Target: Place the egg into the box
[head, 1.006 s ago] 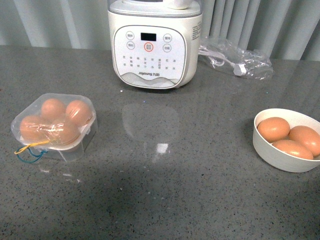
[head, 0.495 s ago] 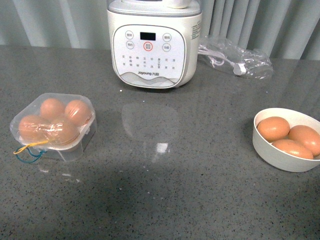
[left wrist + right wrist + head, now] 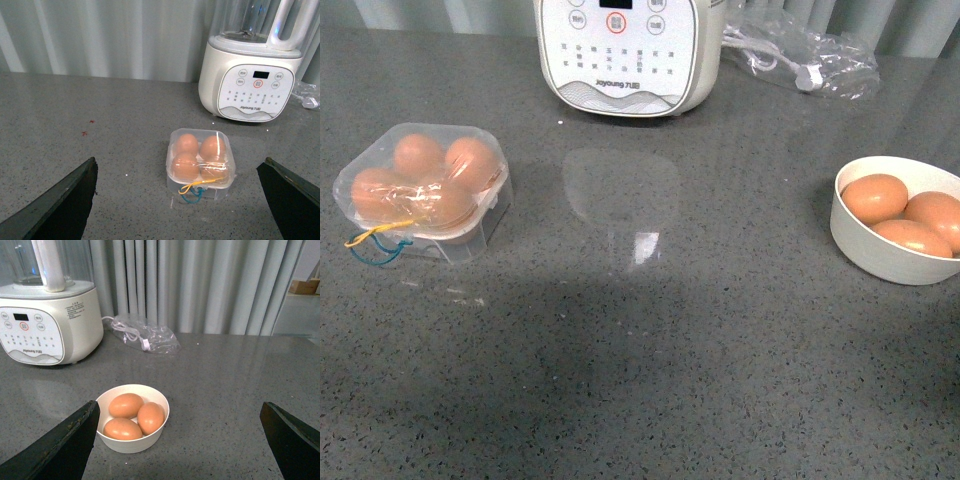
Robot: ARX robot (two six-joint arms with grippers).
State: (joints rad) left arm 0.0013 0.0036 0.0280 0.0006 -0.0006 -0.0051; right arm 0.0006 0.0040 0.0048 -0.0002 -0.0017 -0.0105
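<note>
The box [image 3: 420,190] is a clear plastic case at the table's left. Its lid is down over four orange-brown eggs [image 3: 418,153], and yellow and blue bands [image 3: 372,243] hang off its near edge. Three more eggs [image 3: 876,197] lie in a round white bowl [image 3: 880,265] at the right. In the left wrist view my left gripper [image 3: 179,161] is open and empty, above and short of the box [image 3: 200,162]. In the right wrist view my right gripper [image 3: 180,403] is open and empty, with the bowl [image 3: 132,444] near its one finger [image 3: 60,450]. Neither gripper shows in the front view.
A white blender-type appliance [image 3: 625,50] stands at the back middle of the grey stone table [image 3: 650,350]. A clear plastic bag with a white cord [image 3: 800,50] lies to the right of it. Grey curtains [image 3: 200,285] hang behind the table.
The front view has tilted down, so everything sits higher in the picture. The box, bowl and eggs have not moved relative to each other.
</note>
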